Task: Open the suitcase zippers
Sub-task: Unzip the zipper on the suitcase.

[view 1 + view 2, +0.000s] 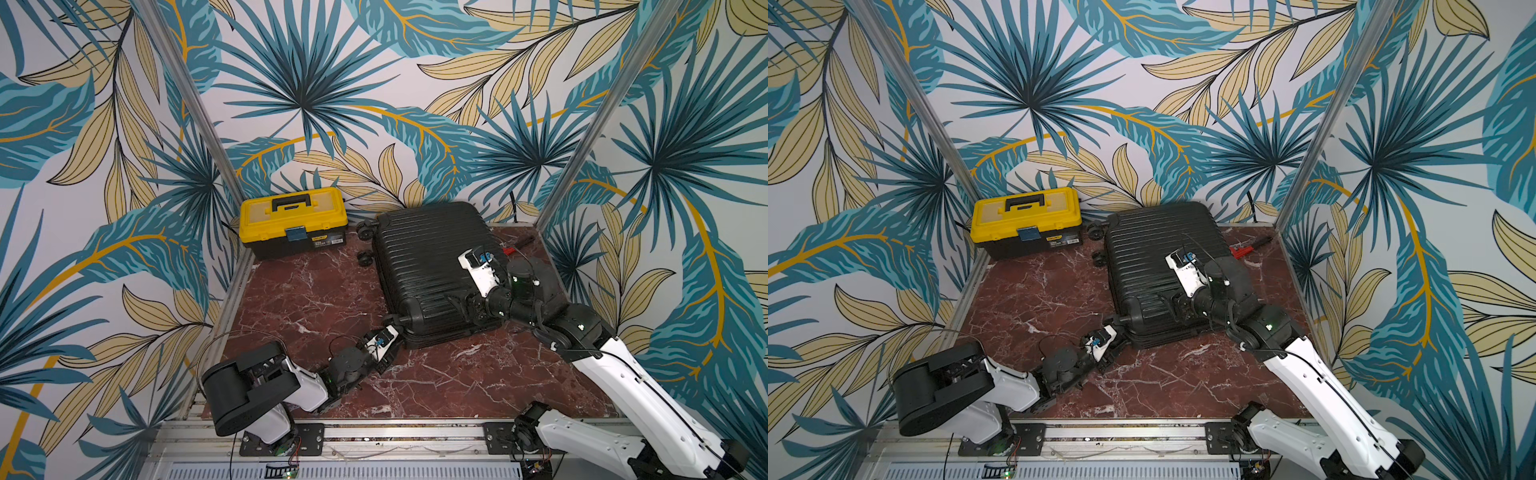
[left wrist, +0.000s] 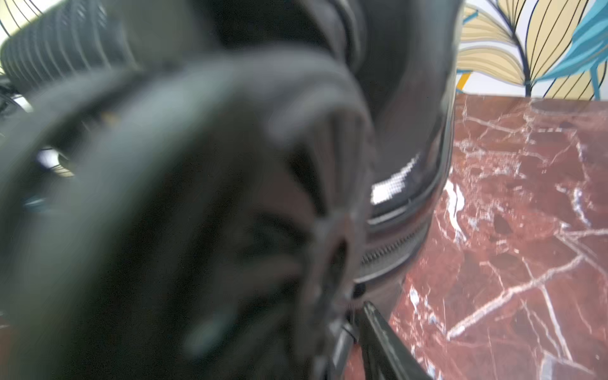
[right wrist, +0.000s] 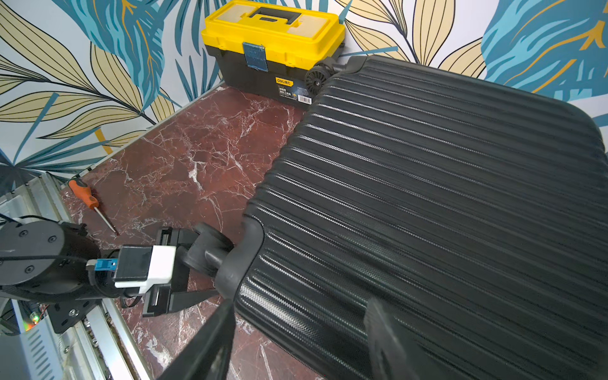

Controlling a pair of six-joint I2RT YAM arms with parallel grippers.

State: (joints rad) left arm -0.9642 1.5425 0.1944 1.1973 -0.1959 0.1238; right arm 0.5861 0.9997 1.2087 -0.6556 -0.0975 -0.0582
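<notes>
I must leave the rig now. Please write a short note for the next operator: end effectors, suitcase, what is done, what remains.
Left end effector: open, jaws on either side of a corner wheel of the suitcase.
Right end effector: open, empty, over the suitcase edge by that wheel.
The suitcase lies flat on the table, closed.
Zippers: track looks shut where visible; pulls not seen.
Done: nothing opened. To do: find the pulls, run them round the seam.

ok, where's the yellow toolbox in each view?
Both top views: yellow toolbox at the back wall, beside the wheels of the suitcase.
Left wrist: not in it.
Right wrist: yellow toolbox at the wall, just past a suitcase wheel.
Shared landmark: the suitcase, in all four.
</notes>
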